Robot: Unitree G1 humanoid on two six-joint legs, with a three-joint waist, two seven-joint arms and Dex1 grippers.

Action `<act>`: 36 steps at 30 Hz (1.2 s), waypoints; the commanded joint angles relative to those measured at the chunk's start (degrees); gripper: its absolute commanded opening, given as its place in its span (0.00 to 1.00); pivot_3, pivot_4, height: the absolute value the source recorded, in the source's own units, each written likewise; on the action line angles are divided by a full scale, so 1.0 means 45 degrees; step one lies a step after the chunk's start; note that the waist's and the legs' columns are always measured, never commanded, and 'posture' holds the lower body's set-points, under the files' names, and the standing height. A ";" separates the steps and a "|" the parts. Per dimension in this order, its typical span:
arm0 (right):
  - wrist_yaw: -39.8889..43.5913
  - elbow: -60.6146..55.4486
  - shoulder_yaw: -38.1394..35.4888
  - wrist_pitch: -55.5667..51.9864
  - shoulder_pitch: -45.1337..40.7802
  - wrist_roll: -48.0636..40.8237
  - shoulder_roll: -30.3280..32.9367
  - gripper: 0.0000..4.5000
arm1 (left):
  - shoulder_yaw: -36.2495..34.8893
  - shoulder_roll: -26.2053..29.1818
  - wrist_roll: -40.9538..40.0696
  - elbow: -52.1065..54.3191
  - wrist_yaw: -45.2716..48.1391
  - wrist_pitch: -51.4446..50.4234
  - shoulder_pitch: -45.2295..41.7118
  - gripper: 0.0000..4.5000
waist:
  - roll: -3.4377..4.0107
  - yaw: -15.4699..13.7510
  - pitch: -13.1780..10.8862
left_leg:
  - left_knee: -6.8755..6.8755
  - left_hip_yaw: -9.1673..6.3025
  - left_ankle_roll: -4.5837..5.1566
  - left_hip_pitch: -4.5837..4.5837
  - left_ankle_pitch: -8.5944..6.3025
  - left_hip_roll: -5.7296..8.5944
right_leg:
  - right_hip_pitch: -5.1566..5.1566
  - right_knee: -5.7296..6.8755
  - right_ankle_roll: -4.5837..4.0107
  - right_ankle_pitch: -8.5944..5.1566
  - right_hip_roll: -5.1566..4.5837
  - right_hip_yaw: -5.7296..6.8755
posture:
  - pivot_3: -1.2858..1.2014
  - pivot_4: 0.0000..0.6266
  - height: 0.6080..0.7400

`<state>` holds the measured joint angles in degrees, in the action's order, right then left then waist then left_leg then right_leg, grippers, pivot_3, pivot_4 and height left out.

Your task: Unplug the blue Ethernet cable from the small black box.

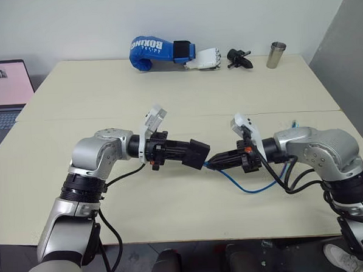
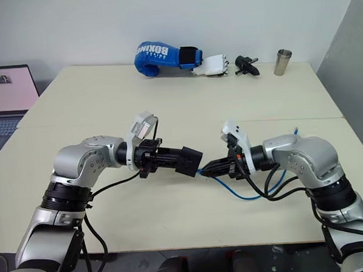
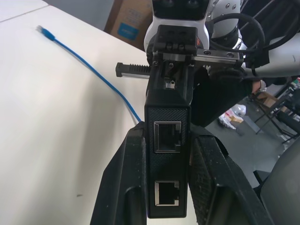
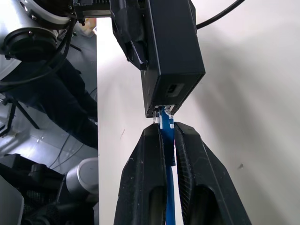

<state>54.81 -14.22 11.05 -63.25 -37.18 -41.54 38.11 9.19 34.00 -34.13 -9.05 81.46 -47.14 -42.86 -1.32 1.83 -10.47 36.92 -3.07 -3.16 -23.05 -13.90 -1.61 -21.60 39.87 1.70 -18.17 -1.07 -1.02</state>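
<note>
The right tool (image 4: 165, 140) is clamped on the blue Ethernet cable (image 4: 167, 197) just behind its clear plug, which sits at the mouth of the small black box (image 4: 171, 56), barely seated or just leaving; I cannot tell which. The left tool (image 3: 166, 154) is closed on the box, holding it above the table (image 1: 168, 106) near its front edge. Both grips look made; the pull apart remains. The table around both arms is bare, with room to draw outward.
</note>
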 commanded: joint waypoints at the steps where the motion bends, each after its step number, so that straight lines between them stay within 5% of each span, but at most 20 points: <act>1: -0.0541 0.0359 -0.0551 -0.0504 0.1270 0.0763 0.1543 0.00 | -0.1278 0.0853 -0.0269 -0.0130 -0.0008 0.0193 -0.0143 0.18 | 0.0000 0.0002 -0.0001 | 0.0000 0.0000 0.0000 0.0001 0.0000 0.0000 | -0.0001 0.0002 0.0000 0.0000 0.0000 -0.0001 | 0.52 0.24 1.00; 14: -0.1430 -0.0328 -0.1110 -0.1076 0.1185 -0.0304 0.1031 0.00 | -0.0786 0.0677 -0.0164 -0.0231 -0.0054 0.0627 -0.0200 0.18 | -0.0003 0.0001 -0.0004 | 0.0000 0.0000 0.0000 0.0001 0.0000 -0.0001 | -0.0002 0.0000 0.0000 0.0000 0.0003 -0.0002 | 0.52 0.24 1.00; 22: -0.1990 -0.0607 -0.0644 -0.1750 0.0489 -0.0428 0.0419 0.42 | -0.0558 0.0442 -0.0053 -0.0194 0.0108 0.0765 -0.0412 0.18 | 0.0001 0.0005 -0.0023 | -0.0001 0.0006 0.0000 0.0000 0.0000 -0.0003 | -0.0011 0.0005 0.0000 0.0000 0.0004 -0.0007 | 0.52 0.24 1.00; 36: -0.1603 -0.0255 -0.0326 -0.2342 -0.1070 -0.0485 -0.0186 0.44 | 0.0135 0.0593 0.0863 -0.0156 0.1102 0.1711 -0.0604 0.18 | 0.0005 0.0003 -0.0027 | -0.0004 0.0008 0.0000 -0.0016 0.0000 0.0000 | -0.0023 0.0001 0.0000 0.0000 0.0003 -0.0007 | 0.52 0.24 1.00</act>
<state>46.48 -14.02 10.36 -73.68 -40.36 -42.29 37.54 9.78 36.70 -30.16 -10.81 85.68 -40.39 -43.83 -1.29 1.84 -10.59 36.91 -3.04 -3.16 -23.13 -13.90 -1.61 -21.71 39.88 1.70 -18.17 -1.05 -1.04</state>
